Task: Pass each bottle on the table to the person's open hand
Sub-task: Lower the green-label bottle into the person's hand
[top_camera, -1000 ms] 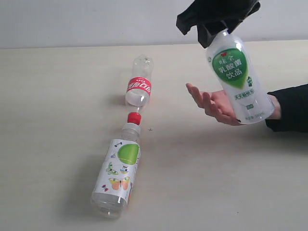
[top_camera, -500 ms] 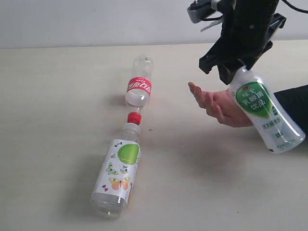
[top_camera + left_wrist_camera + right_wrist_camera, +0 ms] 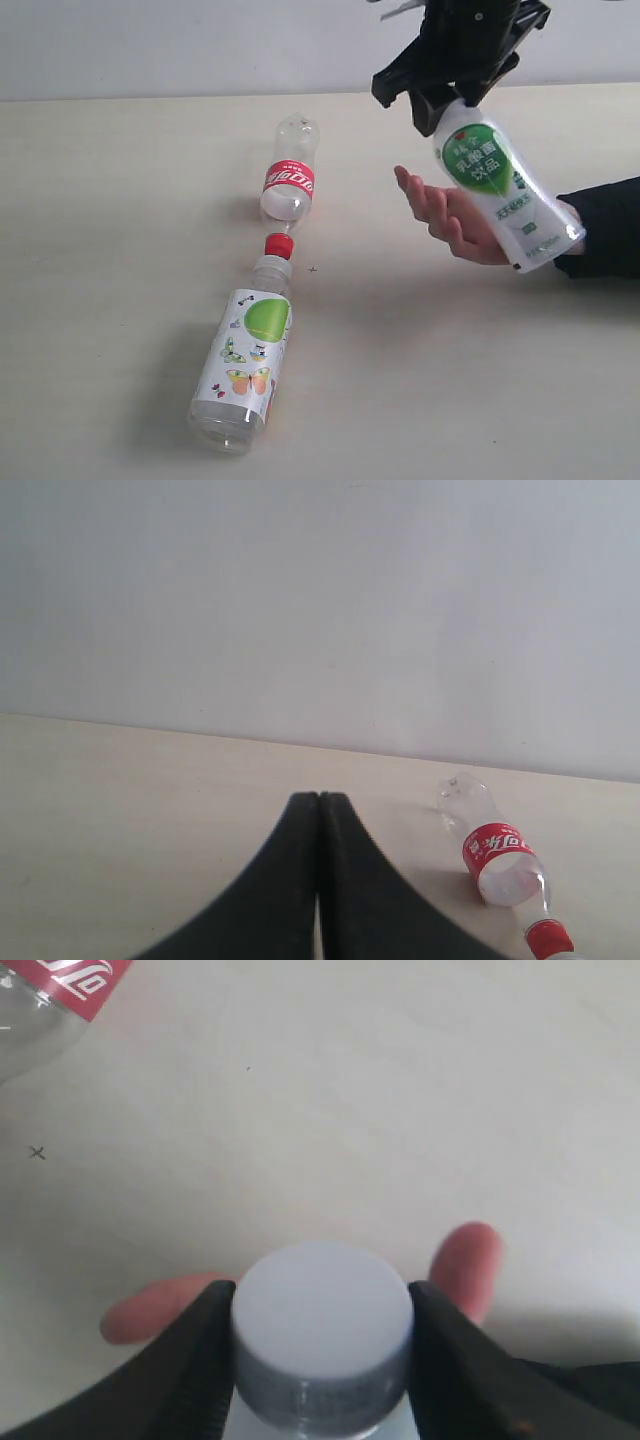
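Open table (image 3: 100, 300) is stretching away on the left. Three bottles are showing: the butterfly-label bottle (image 3: 245, 355) and red-label bottle (image 3: 290, 180) are lying mid-table, nearly end to end. The green-white bottle (image 3: 495, 185) is hanging tilted over the open hand (image 3: 450, 220), with the right gripper (image 3: 445, 103) clamping its neck. Only the left wrist view is showing the left gripper (image 3: 318, 815), pressed closed and empty.

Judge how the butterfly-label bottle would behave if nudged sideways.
The butterfly-label bottle lies on its side on the table, so it would probably roll. No liquid shows through its clear base, so it is likely light. Its thin-looking plastic may dent when squeezed.
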### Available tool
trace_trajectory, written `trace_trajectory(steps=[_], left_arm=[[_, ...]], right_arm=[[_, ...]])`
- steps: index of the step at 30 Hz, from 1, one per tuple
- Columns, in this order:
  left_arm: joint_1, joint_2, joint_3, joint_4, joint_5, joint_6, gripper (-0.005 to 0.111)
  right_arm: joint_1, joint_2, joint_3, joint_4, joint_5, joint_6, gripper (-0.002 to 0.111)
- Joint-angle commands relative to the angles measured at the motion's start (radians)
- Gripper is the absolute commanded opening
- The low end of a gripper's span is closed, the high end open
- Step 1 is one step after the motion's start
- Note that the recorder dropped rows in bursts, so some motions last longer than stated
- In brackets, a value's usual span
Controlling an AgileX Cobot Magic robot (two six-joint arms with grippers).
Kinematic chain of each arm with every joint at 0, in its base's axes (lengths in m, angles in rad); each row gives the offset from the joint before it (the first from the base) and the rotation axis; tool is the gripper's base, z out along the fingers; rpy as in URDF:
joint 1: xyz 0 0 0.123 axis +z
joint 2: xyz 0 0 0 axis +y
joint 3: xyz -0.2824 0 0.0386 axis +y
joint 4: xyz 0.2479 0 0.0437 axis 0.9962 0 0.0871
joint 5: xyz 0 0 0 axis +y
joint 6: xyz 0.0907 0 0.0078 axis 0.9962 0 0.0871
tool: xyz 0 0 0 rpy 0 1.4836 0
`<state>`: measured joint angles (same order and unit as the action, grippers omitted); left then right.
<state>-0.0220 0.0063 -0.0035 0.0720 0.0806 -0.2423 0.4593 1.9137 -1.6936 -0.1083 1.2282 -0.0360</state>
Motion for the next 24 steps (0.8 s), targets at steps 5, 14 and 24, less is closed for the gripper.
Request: trace_trajectory(steps=[5,14,24], left_arm=[[0.002,-0.006,0.004,0.003,0.001,0.001,0.000],[0.002,-0.006,0.004,0.003,0.001,0.001,0.000],[0.002,-0.006,0.004,0.003,0.001,0.001,0.000]], right_arm=[[-0.006,0.062,-0.008,0.021,-0.007,-0.003,0.000],[-0.006,0.060,-0.008,-0.030,-0.007,-0.003,0.014],[-0.006,0.060,-0.008,-0.028,-0.007,-0.003,0.071]])
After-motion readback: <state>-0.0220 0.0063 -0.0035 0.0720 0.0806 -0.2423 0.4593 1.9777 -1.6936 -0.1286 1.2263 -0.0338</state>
